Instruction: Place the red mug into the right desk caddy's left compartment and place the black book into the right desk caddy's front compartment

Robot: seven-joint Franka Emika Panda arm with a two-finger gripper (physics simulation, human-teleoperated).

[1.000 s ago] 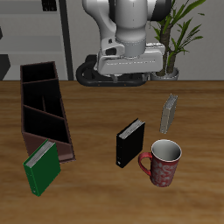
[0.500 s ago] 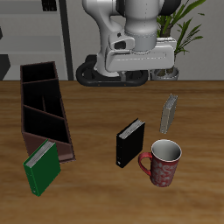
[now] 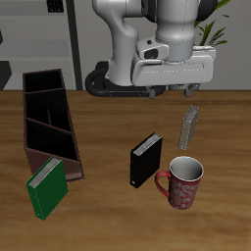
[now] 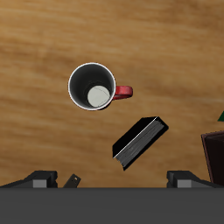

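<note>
Exterior view
gripper (image 3: 169, 91): hangs high over the table's back part, well above everything; the fingertips are short dark stubs under the hand, and this view does not settle how far apart they stand.
red mug (image 3: 183, 183): upright on the table, below the gripper and nearer the front edge, its mouth open upward and its handle toward the black book.
black book (image 3: 146, 160): stands on edge just beside the mug, apart from it or barely so.
right desk caddy (image 3: 46, 124): well off to the side of the gripper, with a green book (image 3: 46, 186) leaning at its near end.
thin grey book (image 3: 189, 126): stands almost straight under the gripper, between it and the mug.

Wrist view
finger bases: two dark blocks show at the frame's edge, set wide apart, so the jaws look spread and they hold nothing.
red mug (image 4: 94, 86): seen from above, not centred between the fingers; round pale inside, handle pointing at the black book (image 4: 140, 143).
right desk caddy (image 4: 213, 156): only a dark corner shows.

Step in hand
judgement: the approach to the mug, with no contact yet.
doing it well: centre over the rim, straddle the wall away from the handle, and descend clear of both books.
</note>
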